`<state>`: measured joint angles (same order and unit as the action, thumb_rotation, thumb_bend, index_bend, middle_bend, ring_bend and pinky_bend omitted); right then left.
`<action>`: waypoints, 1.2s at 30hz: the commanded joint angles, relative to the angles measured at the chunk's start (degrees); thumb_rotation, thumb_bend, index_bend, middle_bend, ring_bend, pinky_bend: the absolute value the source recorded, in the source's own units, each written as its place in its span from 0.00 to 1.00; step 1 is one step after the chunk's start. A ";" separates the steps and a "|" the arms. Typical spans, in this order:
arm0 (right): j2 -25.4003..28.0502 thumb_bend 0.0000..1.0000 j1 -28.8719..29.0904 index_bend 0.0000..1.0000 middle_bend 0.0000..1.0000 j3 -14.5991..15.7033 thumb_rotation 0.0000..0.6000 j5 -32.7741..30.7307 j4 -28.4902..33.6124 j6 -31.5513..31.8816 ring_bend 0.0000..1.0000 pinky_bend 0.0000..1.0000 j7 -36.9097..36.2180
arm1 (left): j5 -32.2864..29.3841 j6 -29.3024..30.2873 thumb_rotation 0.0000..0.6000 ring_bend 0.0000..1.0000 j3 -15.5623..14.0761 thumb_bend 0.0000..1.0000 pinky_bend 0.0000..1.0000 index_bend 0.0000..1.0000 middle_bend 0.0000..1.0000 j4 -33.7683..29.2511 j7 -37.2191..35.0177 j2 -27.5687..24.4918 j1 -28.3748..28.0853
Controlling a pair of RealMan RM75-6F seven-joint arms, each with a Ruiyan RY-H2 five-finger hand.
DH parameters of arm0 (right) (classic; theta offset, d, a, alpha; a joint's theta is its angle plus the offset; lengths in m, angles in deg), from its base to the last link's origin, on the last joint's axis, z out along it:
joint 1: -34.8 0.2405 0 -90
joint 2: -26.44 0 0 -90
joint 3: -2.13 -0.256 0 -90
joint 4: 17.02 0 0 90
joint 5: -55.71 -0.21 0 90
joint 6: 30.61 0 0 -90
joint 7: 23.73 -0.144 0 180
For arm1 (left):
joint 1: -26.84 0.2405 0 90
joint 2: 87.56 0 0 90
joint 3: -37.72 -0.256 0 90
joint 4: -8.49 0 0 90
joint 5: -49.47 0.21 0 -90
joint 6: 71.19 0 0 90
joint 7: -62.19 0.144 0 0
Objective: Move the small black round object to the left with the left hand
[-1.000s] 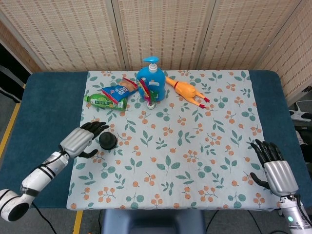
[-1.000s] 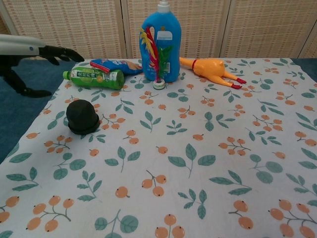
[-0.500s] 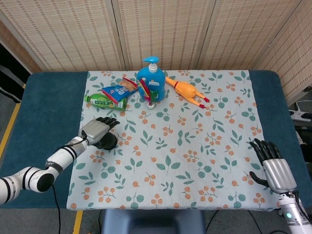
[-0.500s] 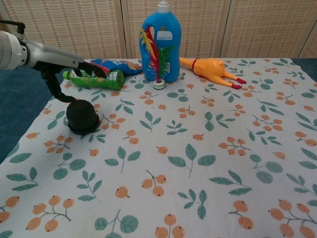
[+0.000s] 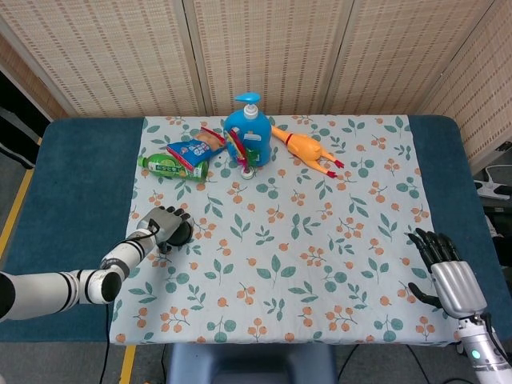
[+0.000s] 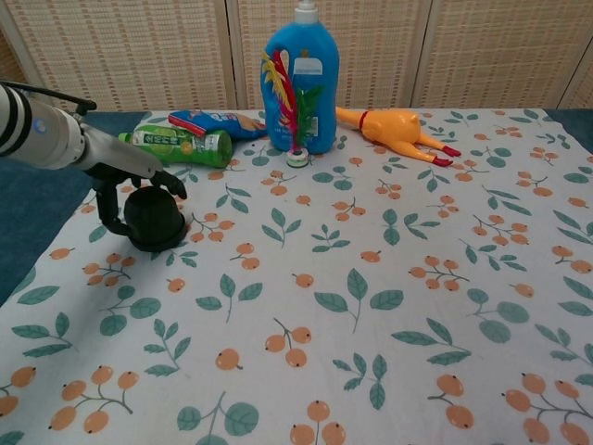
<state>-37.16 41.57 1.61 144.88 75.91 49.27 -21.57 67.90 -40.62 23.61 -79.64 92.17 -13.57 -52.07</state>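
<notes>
At the far left, the left hand arches over the small black round object, which sits on the floral tablecloth near its left edge, in front of the lying green bottle. The fingers drape over the object's top and far side while the thumb hooks down on its left; they seem to touch it, but neither view shows whether the grasp is firm.

Just behind the bottle lies a blue snack packet. Toward the middle stand the blue pump bottle and a feathered shuttlecock just in front of it, then the rubber chicken lying to their right. At the far right, the right hand hovers near the table's edge with fingers spread, holding nothing.

The risks, as I judge them: a shallow grip could let the rounded object slip or roll out as it is drawn left, and dragging it could rumple the cloth. The green bottle lies near enough that a wide sweep of the fingers might knock it.

In the head view the hand covers most of the object; the chest view crops the left arm and omits the right hand altogether.
</notes>
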 commanded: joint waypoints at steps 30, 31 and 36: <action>-0.20 0.18 0.11 0.00 0.00 0.06 1.00 -0.59 0.42 -0.12 0.00 0.00 1.06 | -6.78 3.00 1.00 0.00 -7.29 0.37 0.21 0.00 0.00 1.80 1.97 5.20 -8.00; -0.23 0.18 0.13 0.00 0.00 0.08 1.00 -0.59 0.41 -0.17 0.00 0.00 1.14 | -6.67 2.95 1.00 0.00 -7.30 0.37 0.21 0.00 0.00 1.88 2.05 5.29 -8.01; -0.28 0.18 0.26 0.00 0.00 0.09 1.00 -0.75 0.43 -0.46 0.00 0.00 1.33 | -8.39 2.01 1.00 0.00 -8.52 0.37 0.24 0.00 0.00 2.87 3.13 6.35 -8.76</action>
<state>-37.44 41.83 1.70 144.14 76.34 48.80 -20.25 59.94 -38.34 15.45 -77.04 95.00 -7.51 -60.59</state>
